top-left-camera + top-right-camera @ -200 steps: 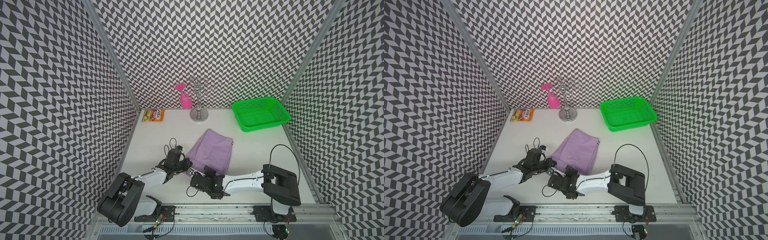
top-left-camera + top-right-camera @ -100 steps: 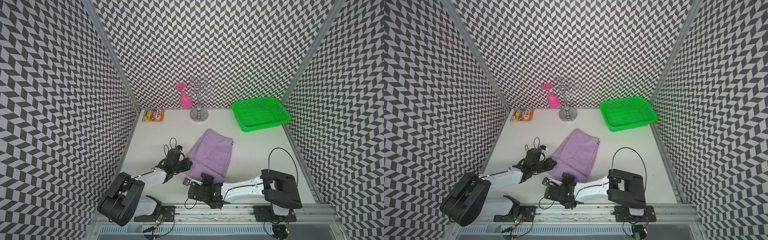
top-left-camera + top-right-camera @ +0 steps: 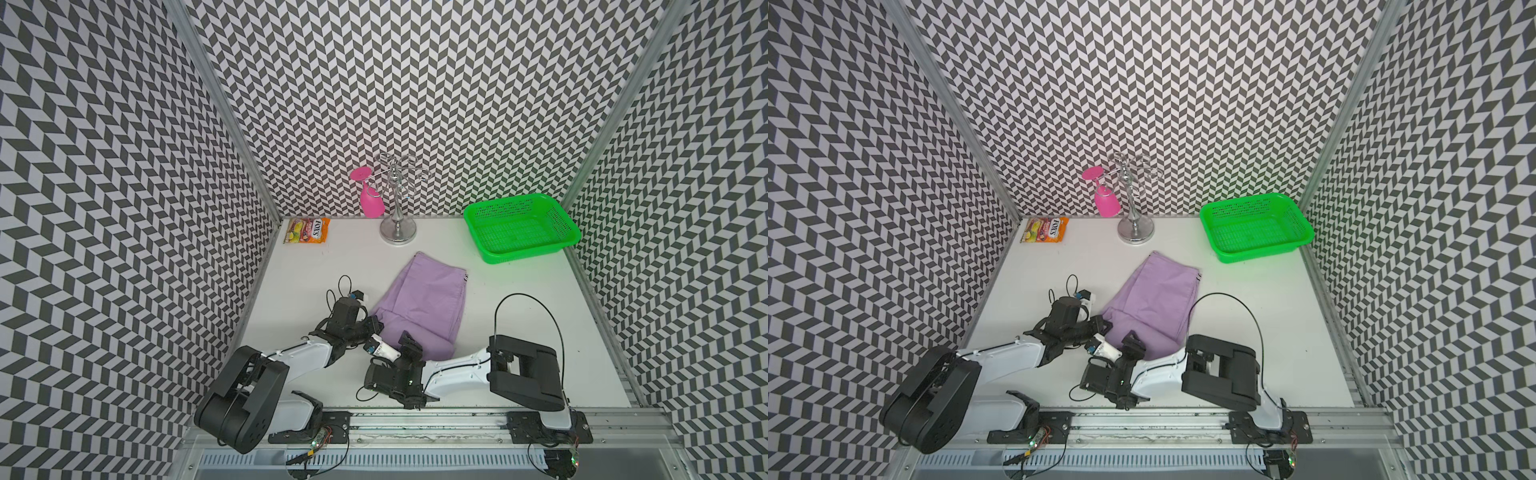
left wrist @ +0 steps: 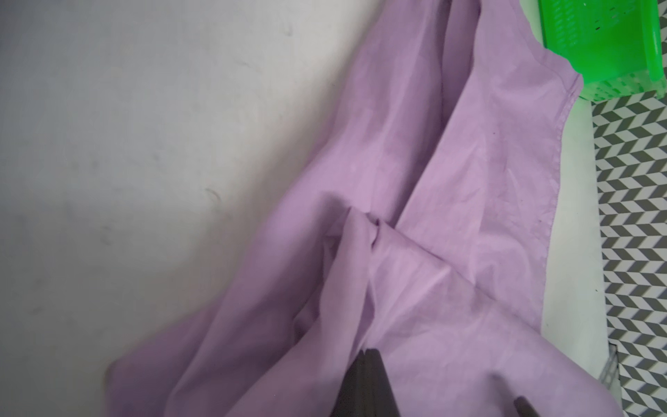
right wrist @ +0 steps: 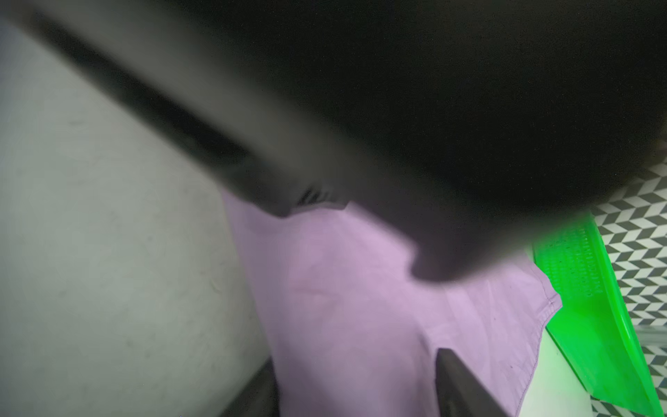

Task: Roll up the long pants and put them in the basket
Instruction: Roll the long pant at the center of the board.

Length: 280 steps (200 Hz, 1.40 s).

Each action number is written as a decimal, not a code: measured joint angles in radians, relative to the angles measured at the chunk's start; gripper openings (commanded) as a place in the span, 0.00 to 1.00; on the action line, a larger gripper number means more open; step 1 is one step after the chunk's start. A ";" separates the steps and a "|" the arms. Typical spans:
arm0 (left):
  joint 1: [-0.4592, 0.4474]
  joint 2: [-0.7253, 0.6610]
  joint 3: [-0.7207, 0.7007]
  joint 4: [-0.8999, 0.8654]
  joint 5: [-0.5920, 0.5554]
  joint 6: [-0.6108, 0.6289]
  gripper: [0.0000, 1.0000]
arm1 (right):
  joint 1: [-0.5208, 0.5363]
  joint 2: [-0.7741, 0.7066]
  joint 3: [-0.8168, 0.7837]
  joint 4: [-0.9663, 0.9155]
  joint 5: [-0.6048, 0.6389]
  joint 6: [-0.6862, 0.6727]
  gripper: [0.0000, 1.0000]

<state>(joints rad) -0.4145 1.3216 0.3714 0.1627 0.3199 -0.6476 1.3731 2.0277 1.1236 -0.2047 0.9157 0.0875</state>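
The long pants (image 3: 419,299) (image 3: 1154,297) lie folded as a lilac slab in the middle of the white table (image 3: 316,282). My left gripper (image 3: 374,326) (image 3: 1102,324) sits at their near left corner. In the left wrist view its fingers are pressed together (image 4: 369,352), pinching a raised fold of the lilac cloth (image 4: 469,180). My right gripper (image 3: 409,344) (image 3: 1133,341) reaches the pants' near edge just to the right of it. Its two fingers stand apart (image 5: 355,355) with lilac cloth (image 5: 361,307) lying between them. The waistband trim shows only as a thin dark line at the far right corner.
A green basket (image 3: 519,228) stands at the back right. A chrome stand (image 3: 398,228) holding a pink glass (image 3: 370,199) is at the back middle, and a snack packet (image 3: 306,230) lies in the back left corner. The left arm blurs across most of the right wrist view.
The right gripper drew back toward the front edge, then came forward again onto the pants' near edge. The left arm has stayed put, and the pants have shifted slightly toward the back.
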 measured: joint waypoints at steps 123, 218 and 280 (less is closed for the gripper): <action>0.108 -0.411 0.210 -0.357 -0.065 0.037 0.00 | -0.292 -0.318 0.062 -0.135 -1.290 -0.173 0.00; 0.134 -0.455 0.214 -0.381 -0.017 0.060 0.00 | -0.522 -0.006 0.176 -0.283 -1.679 -0.170 0.00; 0.134 -0.442 0.172 -0.377 0.026 0.071 0.00 | -0.459 0.004 0.267 -0.397 -1.702 -0.216 0.00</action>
<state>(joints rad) -0.2806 0.8799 0.5438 -0.2142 0.3458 -0.5770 0.9142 2.0315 1.3903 -0.6018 -0.7860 -0.1287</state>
